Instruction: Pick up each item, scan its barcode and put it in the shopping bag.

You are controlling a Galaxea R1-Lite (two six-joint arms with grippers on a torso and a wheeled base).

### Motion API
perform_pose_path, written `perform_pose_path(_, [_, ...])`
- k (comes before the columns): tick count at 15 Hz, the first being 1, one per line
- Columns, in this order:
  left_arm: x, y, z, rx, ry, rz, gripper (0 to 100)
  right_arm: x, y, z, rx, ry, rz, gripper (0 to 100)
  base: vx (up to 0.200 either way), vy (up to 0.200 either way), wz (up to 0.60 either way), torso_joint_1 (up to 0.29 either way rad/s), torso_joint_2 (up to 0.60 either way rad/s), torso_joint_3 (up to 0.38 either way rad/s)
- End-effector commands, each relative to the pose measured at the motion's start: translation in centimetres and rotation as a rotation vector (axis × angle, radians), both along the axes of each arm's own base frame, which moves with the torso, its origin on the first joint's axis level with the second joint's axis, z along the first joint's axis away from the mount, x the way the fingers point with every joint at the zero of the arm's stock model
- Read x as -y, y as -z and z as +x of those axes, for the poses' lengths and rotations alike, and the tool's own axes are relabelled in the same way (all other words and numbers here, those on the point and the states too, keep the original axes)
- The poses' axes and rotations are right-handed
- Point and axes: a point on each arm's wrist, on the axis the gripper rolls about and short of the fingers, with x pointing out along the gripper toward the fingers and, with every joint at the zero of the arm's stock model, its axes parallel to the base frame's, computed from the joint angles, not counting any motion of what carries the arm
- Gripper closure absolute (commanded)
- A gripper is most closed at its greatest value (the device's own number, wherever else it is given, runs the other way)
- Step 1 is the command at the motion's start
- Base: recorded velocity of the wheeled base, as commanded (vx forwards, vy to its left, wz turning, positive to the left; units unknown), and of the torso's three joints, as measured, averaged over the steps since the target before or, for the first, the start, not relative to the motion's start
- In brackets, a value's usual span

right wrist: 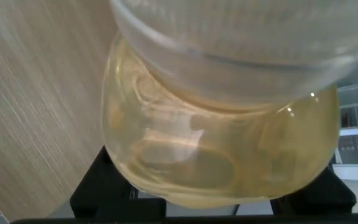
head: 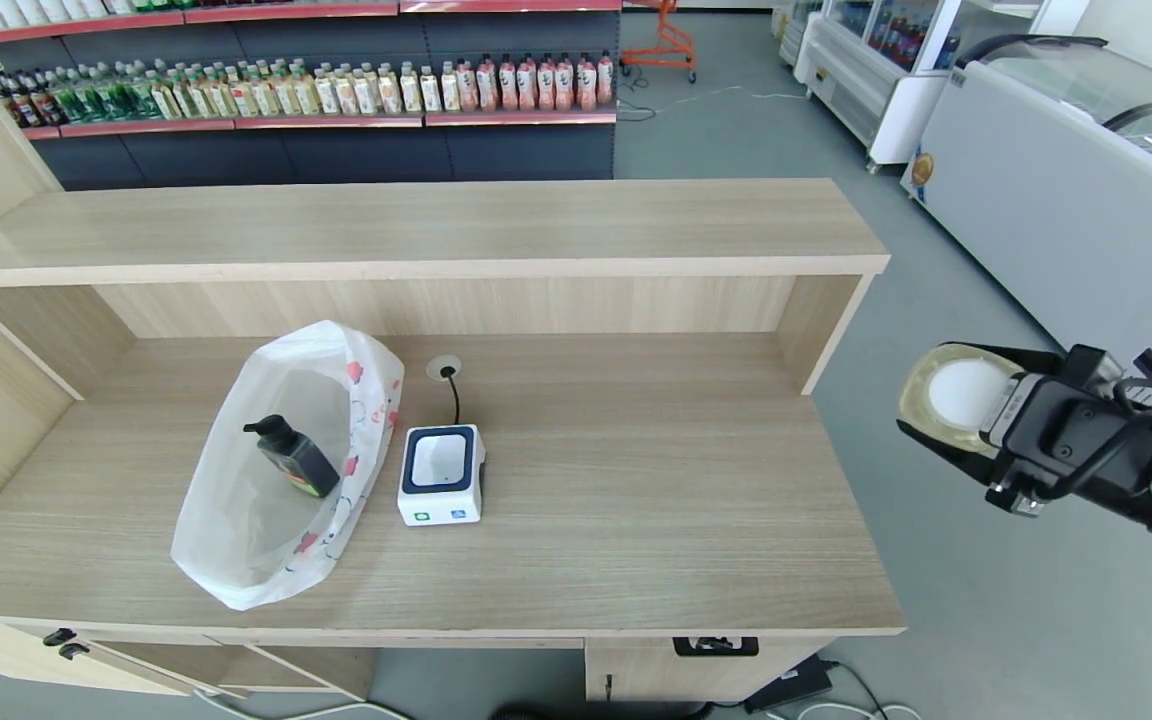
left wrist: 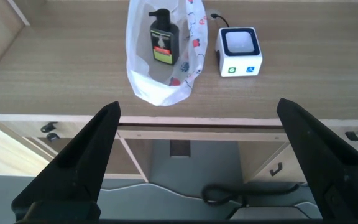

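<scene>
Gripping a yellowish jar (head: 966, 392), the right claw (head: 926, 395) hangs beyond the table's (head: 636, 500) right edge — left claw (left wrist: 197, 107) gapes empty; bottle (head: 294, 460) lies in bag (head: 236, 540).

The jar (right wrist: 222, 149) runs off the right wrist view's edge.

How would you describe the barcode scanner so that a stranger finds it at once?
On the wooden counter, look just right of the white shopping bag. The barcode scanner is the small white box with a dark-framed window and black cable.
</scene>
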Motion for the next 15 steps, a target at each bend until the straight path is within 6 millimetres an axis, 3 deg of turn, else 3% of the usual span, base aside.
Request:
perform_pose_path(1, [0.0,0.0,0.0,0.0,0.0,0.001,0,0.3,0.2,-1.6,0.009,0.02,-0.005,100,0.0,0.0,0.0,0.0,0.0,0.0])
perform_pose_path(6, [0.0,0.0,0.0,0.0,0.0,0.001,0,0.4,0.1,-2.1,0.026,0.035,-0.02,100,0.0,0.0,0.0,0.0,0.0,0.0])
perform_pose_path(15, [0.0,0.0,0.0,0.0,0.0,-0.002,0,0.2,-0.7,-1.4,0.046,0.031,-0.011,100,0.0,0.2,0.0,0.002,0.0,0.001])
